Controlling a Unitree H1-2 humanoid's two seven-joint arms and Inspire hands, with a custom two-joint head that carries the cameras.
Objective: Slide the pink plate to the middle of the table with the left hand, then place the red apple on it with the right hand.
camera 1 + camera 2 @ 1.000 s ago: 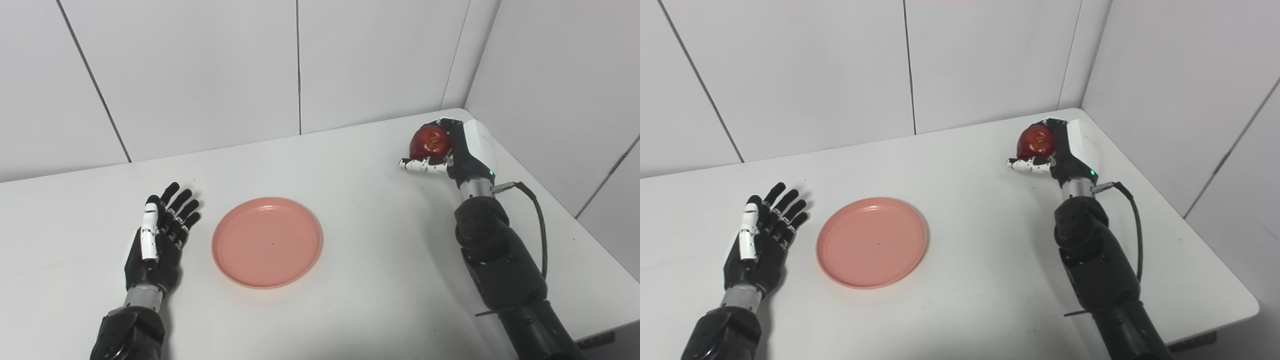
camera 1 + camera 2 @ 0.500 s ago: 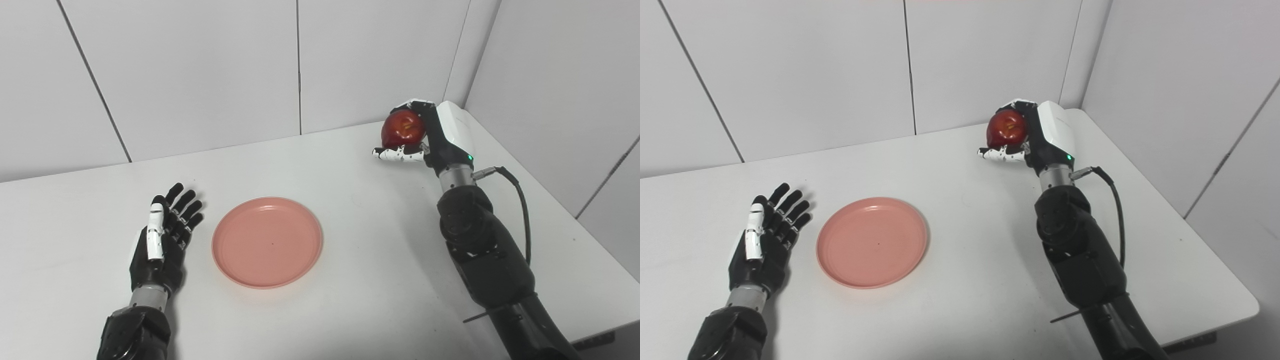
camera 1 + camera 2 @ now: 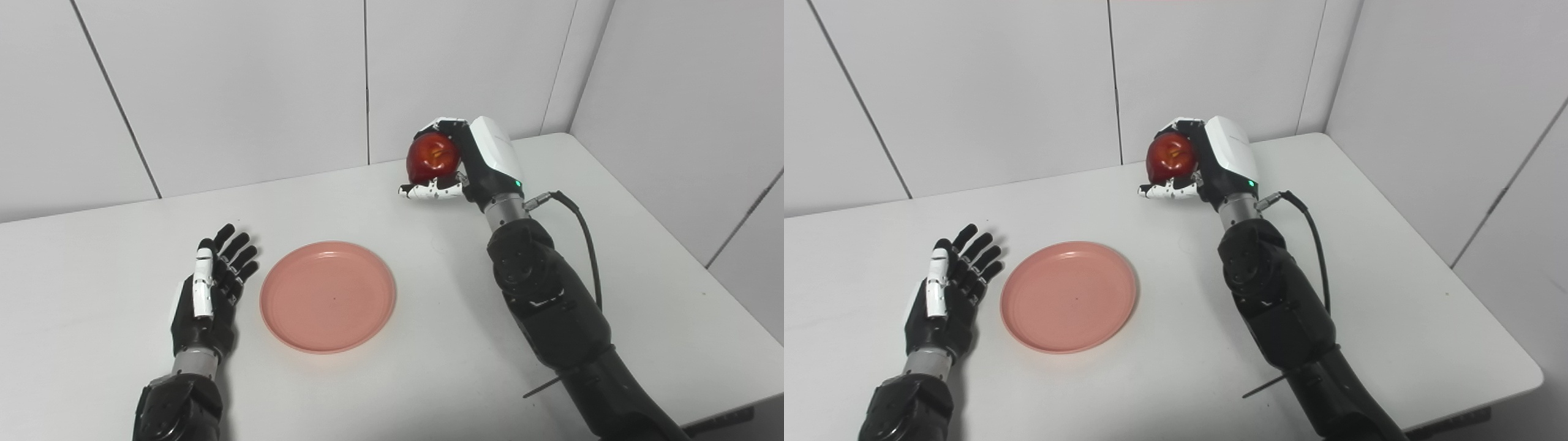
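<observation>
The pink plate (image 3: 327,296) lies flat on the white table (image 3: 429,367), left of centre, with nothing on it. My left hand (image 3: 209,295) rests open just to the plate's left, fingers spread, a small gap from the rim. My right hand (image 3: 456,165) is raised above the table, behind and to the right of the plate, and is shut on the red apple (image 3: 432,158). The apple (image 3: 1170,157) shows its stem dimple toward the camera, the thumb curled under it.
White wall panels close off the back and right side of the table. The table's right edge (image 3: 1476,294) and front right corner lie beyond my right arm (image 3: 1274,306), from which a black cable loops.
My right hand has carried the apple left from above the far right of the table, toward the plate. The left hand has shifted slightly right, closer to the plate's rim.
</observation>
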